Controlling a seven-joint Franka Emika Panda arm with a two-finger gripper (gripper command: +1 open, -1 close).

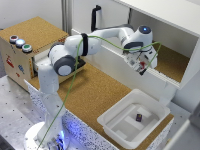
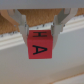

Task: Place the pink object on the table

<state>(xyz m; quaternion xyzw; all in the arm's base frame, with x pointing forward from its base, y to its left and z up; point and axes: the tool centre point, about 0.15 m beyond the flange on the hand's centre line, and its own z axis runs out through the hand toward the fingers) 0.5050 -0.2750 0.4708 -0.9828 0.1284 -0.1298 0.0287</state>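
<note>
My gripper (image 2: pixel 40 39) is shut on the pink object (image 2: pixel 39 47), a small pinkish-red block with black letters on its faces. One finger presses on each side of it. In the exterior view the gripper (image 1: pixel 141 63) hangs at the front lip of the white shelf (image 1: pixel 150 75), with the block (image 1: pixel 143 66) showing as a red speck between the fingers, held off any surface. The cork table (image 1: pixel 92 95) lies lower down, toward the exterior view's left of the gripper.
A white tray (image 1: pixel 152 107) stands on the table's front right and holds a small dark purple block (image 1: pixel 139 118). A cork-topped box with coloured buttons (image 1: pixel 20 42) stands at the exterior view's left. The shelf has a cork floor (image 1: pixel 172 62).
</note>
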